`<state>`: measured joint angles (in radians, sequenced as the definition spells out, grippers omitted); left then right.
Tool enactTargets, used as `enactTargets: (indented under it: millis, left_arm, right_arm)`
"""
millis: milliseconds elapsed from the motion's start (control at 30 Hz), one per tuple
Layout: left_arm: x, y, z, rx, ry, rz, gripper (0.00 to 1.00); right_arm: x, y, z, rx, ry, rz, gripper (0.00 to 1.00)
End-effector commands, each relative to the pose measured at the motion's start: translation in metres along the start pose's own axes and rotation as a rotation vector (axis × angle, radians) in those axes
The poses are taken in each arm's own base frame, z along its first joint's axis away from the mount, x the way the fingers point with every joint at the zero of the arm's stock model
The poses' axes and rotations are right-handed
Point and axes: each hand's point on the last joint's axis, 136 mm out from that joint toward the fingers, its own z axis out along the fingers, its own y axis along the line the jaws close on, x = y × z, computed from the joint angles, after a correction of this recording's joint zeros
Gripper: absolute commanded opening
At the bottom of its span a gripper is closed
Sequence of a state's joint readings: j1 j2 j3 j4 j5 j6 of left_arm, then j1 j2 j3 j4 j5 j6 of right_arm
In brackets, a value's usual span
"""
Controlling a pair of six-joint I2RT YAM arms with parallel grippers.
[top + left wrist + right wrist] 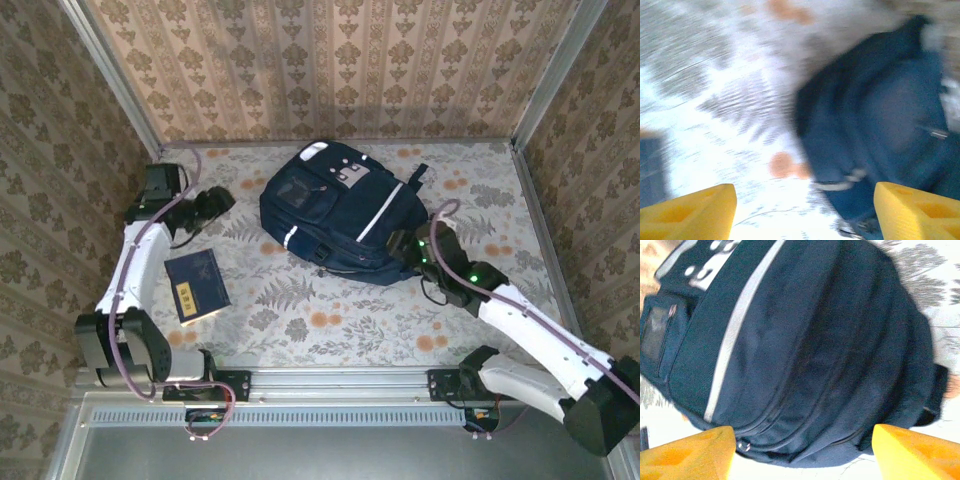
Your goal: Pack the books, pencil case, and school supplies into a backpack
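The dark navy backpack (335, 215) lies flat in the middle of the floral table, its white stripe facing up. One navy book (197, 284) rests on the cloth to its left, near the left arm. My left gripper (215, 205) hovers between that book and the backpack's left edge; in its blurred wrist view the gripper (805, 210) is open over bare cloth, with the backpack (880, 115) just to the right. My right gripper (405, 248) sits at the backpack's lower right side, open (805, 452), with the backpack's zippered fabric (805, 350) just beyond its fingertips. The pencil case and school supplies are out of view.
Patterned walls (330, 70) close the table in at the back and both sides. A metal rail (330, 385) runs along the near edge by the arm bases. Open cloth (330, 325) lies in front of the backpack. A zip pull ring (743, 446) hangs beside my right gripper's left finger.
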<state>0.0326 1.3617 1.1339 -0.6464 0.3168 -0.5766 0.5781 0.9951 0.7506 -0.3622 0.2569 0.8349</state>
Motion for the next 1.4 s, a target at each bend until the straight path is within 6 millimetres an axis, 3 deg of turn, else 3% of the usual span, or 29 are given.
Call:
enactTargets:
  millis: [0, 133, 233, 400, 600, 800, 933, 1033, 1200, 1267, 1367]
  left_arm:
    - [0.017, 0.069, 0.006, -0.302, 0.03, -0.154, 0.79]
    - [0.045, 0.11, 0.029, -0.4, 0.081, -0.288, 0.81]
    - [0.056, 0.133, 0.041, -0.474, 0.085, -0.321, 0.81]
    - [0.086, 0.146, 0.07, -0.494, 0.182, -0.371, 0.77]
    - [0.119, 0.12, 0.095, -0.411, 0.244, -0.342, 0.73]
    - [0.163, 0.077, 0.109, -0.281, 0.316, -0.371, 0.72]
    - [0.184, 0.038, 0.098, -0.193, 0.334, -0.302, 0.71]
    - [0.189, 0.027, 0.076, -0.17, 0.324, -0.277, 0.71]
    - [0.162, 0.04, 0.03, -0.174, 0.177, -0.258, 0.72]
    - [0.148, 0.053, 0.018, -0.184, 0.121, -0.259, 0.72]
    - [0.141, 0.07, 0.017, -0.2, 0.11, -0.26, 0.71]
  right_arm:
    - [-0.007, 0.038, -0.004, -0.086, -0.024, -0.104, 0.74]
    - [0.008, 0.057, 0.001, -0.164, 0.017, -0.136, 0.75]
    - [0.018, 0.068, 0.003, -0.238, 0.05, -0.135, 0.76]
    - [0.026, 0.075, 0.002, -0.28, 0.073, -0.15, 0.76]
    - [0.031, 0.081, 0.004, -0.3, 0.087, -0.16, 0.77]
    - [0.045, 0.093, 0.013, -0.303, 0.156, -0.198, 0.77]
    - [0.055, 0.1, 0.022, -0.306, 0.2, -0.236, 0.78]
    - [0.064, 0.113, 0.028, -0.33, 0.252, -0.284, 0.75]
    - [0.093, 0.151, 0.037, -0.42, 0.397, -0.367, 0.66]
    - [0.11, 0.168, 0.043, -0.455, 0.465, -0.376, 0.52]
    - [0.134, 0.185, 0.059, -0.434, 0.543, -0.392, 0.38]
